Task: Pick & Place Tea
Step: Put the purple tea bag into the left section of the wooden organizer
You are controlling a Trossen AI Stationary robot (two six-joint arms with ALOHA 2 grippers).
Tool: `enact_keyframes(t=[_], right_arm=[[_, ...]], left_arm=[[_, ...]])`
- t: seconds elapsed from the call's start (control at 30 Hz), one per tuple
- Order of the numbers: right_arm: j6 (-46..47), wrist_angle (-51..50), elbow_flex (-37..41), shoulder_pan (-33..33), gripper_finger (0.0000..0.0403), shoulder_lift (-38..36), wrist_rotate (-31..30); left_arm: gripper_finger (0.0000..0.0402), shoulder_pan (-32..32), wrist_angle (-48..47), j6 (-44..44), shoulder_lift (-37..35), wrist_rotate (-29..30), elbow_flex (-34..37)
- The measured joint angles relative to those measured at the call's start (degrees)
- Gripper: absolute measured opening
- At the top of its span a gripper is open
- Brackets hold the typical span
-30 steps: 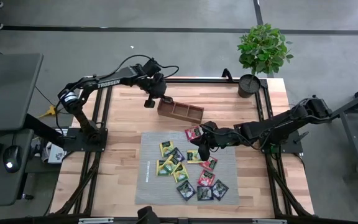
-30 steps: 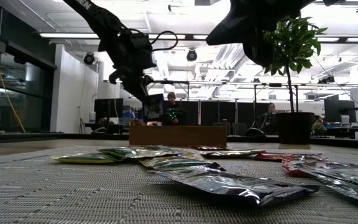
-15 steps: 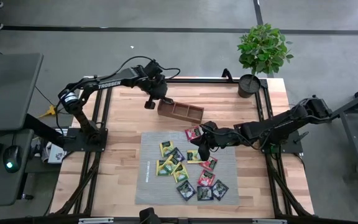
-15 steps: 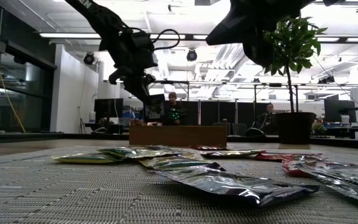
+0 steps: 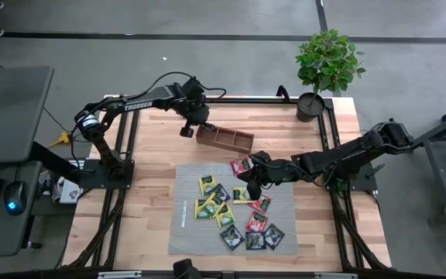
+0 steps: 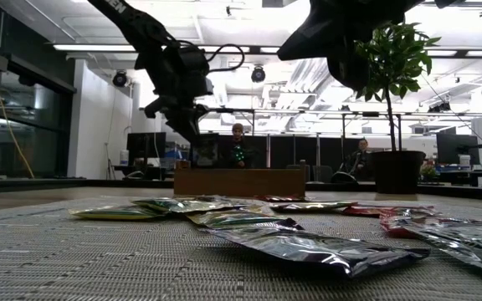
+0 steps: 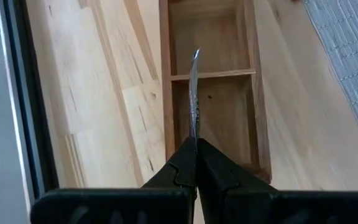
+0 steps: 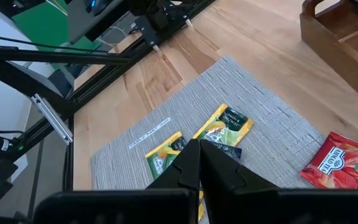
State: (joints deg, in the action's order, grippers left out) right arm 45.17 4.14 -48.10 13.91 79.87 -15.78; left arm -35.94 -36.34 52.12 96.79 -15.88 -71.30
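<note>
My left gripper (image 7: 195, 163) has its fingers pressed together on the edge of a thin, flat tea sachet (image 7: 194, 99), seen edge-on in my left wrist view as a silvery sliver standing over the three-compartment brown wooden tray (image 7: 253, 93). In the overhead view this gripper (image 5: 186, 129) hangs at the upper middle of the frame, just at the left end of the tray (image 5: 224, 138). I judge this sachet is at the point of delivery but not yet let go.

The two compartments my left wrist camera looks into show bare wood, so as far as I can see no sachet lies in them; the third compartment I cannot check.

Nearly all the work is left. The rest of the small square foil sachets (image 5: 223, 215), black, yellow-green and red-pink, lie scattered on the large grey woven mat (image 5: 183, 232) in the lower middle of the overhead frame, a dozen or so, some overlapping.

My right gripper (image 5: 252, 186) hovers over the upper right part of that mat, fingers pressed together on nothing that I can make out; below it lie a yellow-green sachet (image 8: 224, 126) and a red one (image 8: 340, 163). It would have to spread before it could take one.
</note>
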Motion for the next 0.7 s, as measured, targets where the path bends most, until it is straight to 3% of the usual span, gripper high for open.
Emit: enact_keyframes(t=[0.27,0.53,0.7], right_arm=[[0.0,0.0,0.0,0.0,0.001,0.0,0.1],[-0.1,0.0,0.0,0.0,0.0007,0.0,0.1],[-0.1,0.0,0.0,0.0,0.0011,0.0,0.1]], left_arm=[[0.0,0.0,0.3,-0.9,0.0,2.2,0.0],[0.0001,0.0,0.3,0.2,0.0,-0.1,0.0],[0.0029,0.0,0.4,0.2,0.0,1.1,0.0]])
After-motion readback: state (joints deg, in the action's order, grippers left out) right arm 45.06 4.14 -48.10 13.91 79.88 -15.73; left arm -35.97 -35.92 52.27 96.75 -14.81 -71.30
